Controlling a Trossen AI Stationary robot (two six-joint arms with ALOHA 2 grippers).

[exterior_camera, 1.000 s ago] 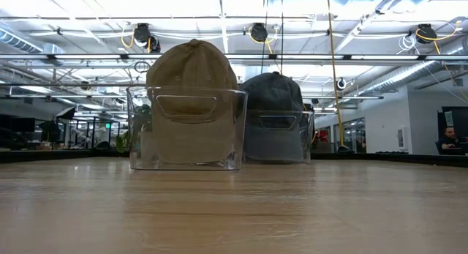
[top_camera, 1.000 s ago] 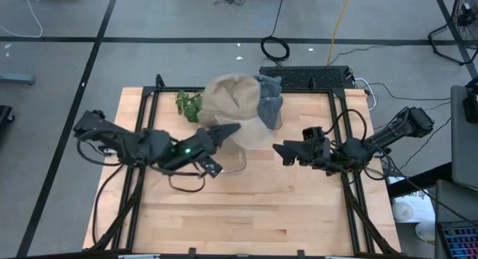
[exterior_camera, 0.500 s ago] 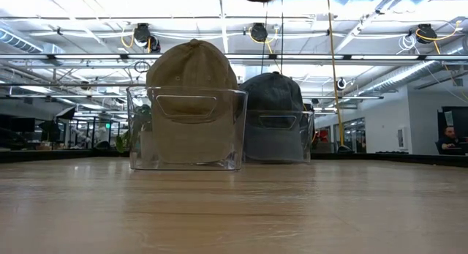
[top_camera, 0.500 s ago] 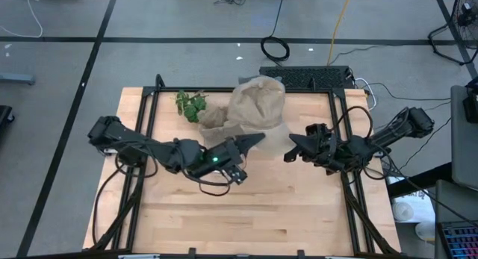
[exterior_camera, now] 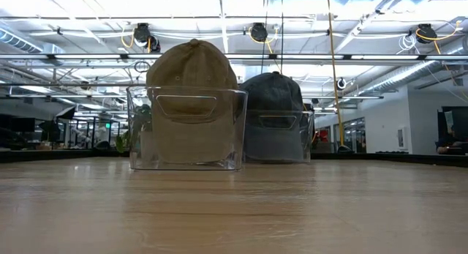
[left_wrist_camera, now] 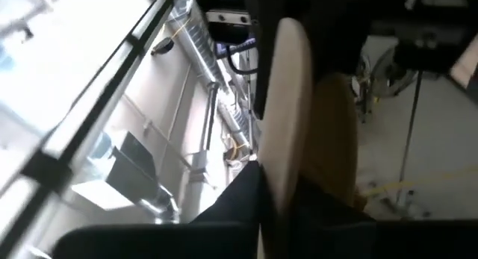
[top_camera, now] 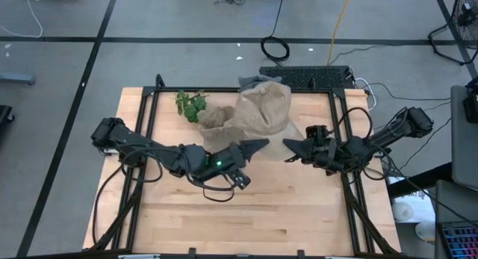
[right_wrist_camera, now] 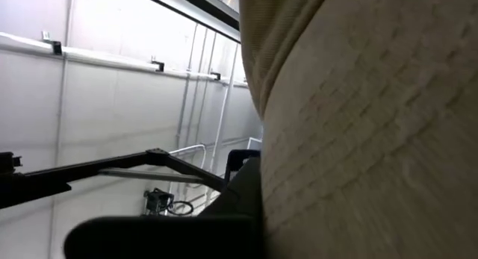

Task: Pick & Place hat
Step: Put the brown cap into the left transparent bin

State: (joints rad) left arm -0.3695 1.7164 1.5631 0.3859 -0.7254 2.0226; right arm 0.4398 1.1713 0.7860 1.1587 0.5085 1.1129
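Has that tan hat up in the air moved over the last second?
Yes. In the high view the tan hat has shifted rightward, away from the green plant, and now covers the blue hat it sat beside.

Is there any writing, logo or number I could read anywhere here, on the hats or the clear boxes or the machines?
None can be read.
Tan hat: no logo or lettering shows.
Grey hat: none shows.
Clear bins: no label.
Left end effector and right end effector: no marking legible.
Room behind the table in the low view: any signs are too small to read.
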